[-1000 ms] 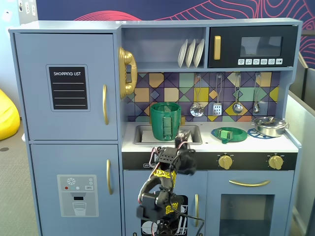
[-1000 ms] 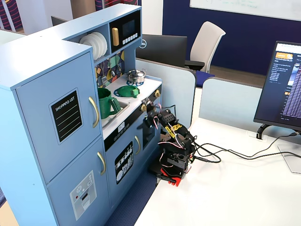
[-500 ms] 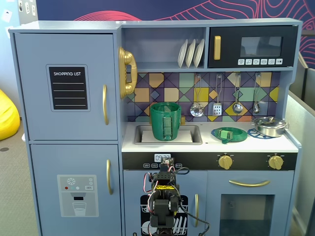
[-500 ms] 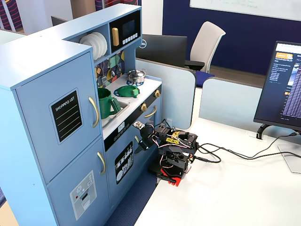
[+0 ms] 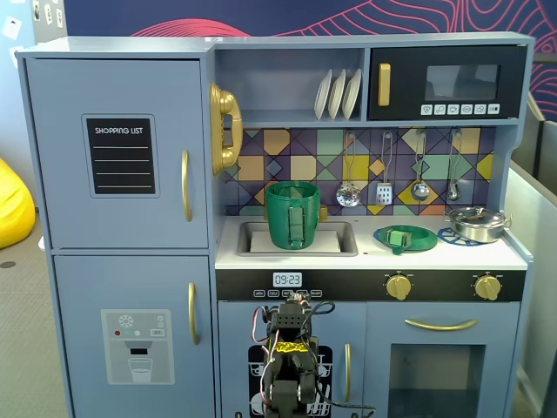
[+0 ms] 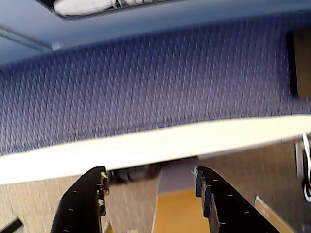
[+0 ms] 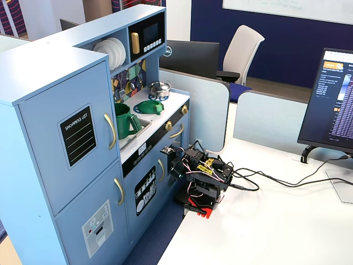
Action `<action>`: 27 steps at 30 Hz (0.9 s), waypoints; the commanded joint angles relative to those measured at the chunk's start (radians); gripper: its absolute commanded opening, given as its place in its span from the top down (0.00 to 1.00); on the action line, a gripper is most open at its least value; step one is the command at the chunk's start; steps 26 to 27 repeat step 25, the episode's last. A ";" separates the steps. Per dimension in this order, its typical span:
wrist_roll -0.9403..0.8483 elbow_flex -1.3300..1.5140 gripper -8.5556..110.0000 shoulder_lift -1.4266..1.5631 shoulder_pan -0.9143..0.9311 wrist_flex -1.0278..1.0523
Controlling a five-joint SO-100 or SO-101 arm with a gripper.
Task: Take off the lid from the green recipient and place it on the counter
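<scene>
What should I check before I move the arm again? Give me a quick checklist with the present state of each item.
1. Lid off the green recipient: ok, the pot's mouth is open.
2. Lid on the counter: ok, it lies flat, knob up, over a blue burner ring beside the steel pan.
3. Green recipient upright: ok, it stands in the sink.
4. Gripper empty: ok, the wrist view shows the jaws apart with nothing between them.
5. Arm clear of the kitchen: ok, folded low in front of the cabinet.
6. Cable slack by the arm: ok, the cables lie in loose curves on the desk.
</scene>
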 commanded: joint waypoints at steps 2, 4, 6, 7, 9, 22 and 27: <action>-0.054 -0.008 0.80 0.005 -0.002 0.176; 0.000 -0.008 0.80 0.005 -0.008 0.199; 0.037 -0.008 0.80 0.005 0.009 0.199; 0.034 -0.008 0.80 0.005 0.015 0.199; 0.031 -0.008 0.80 0.005 0.015 0.199; 0.031 -0.006 0.80 0.005 0.026 0.199; 0.031 -0.006 0.80 0.005 0.028 0.199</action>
